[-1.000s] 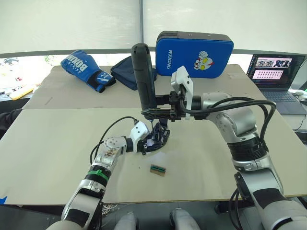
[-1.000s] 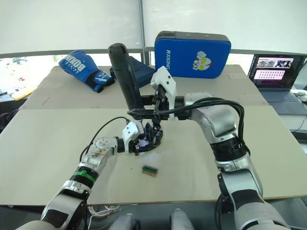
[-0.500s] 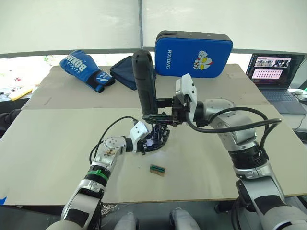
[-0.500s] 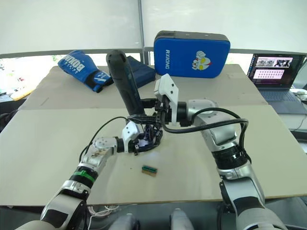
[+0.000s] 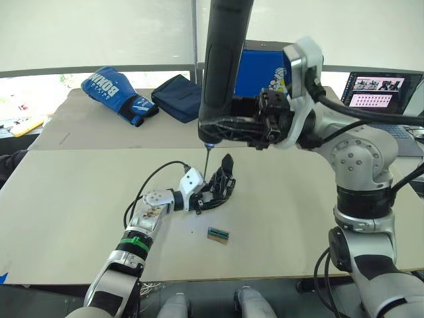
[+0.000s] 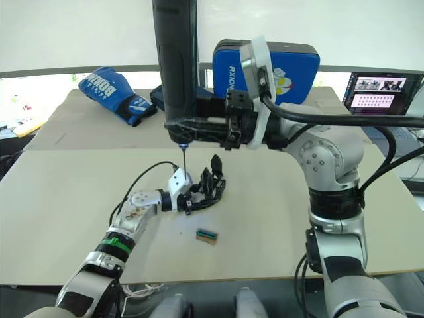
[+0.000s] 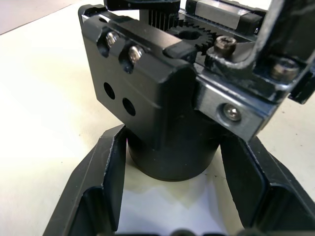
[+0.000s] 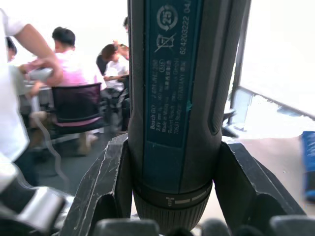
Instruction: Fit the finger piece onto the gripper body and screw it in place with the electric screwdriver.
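Observation:
My right gripper [image 5: 230, 130] is shut on the electric screwdriver [image 5: 222, 59], a dark barrel held upright and high above the table. Its thin bit [image 5: 207, 158] points down, just above and to the left of the gripper body [image 5: 218, 185]. That black assembly stands on the table with a pointed black finger [image 5: 228, 164] sticking up. My left gripper [image 7: 172, 167] is shut on its round base [image 7: 172, 152], one finger on each side. I cannot tell the finger piece apart from the body's black parts.
A small green-topped block [image 5: 218, 233] lies on the table just in front of the gripper body. At the back are a blue boxing glove [image 5: 119, 93], a dark blue pouch [image 5: 177, 98], a blue pad [image 5: 265, 69] and a laptop [image 5: 381, 99]. People sit behind.
My right arm has lifted the screwdriver up and upright, so its bit has left the gripper body. The left gripper kept its hold and the body's pointed finger has come into view.

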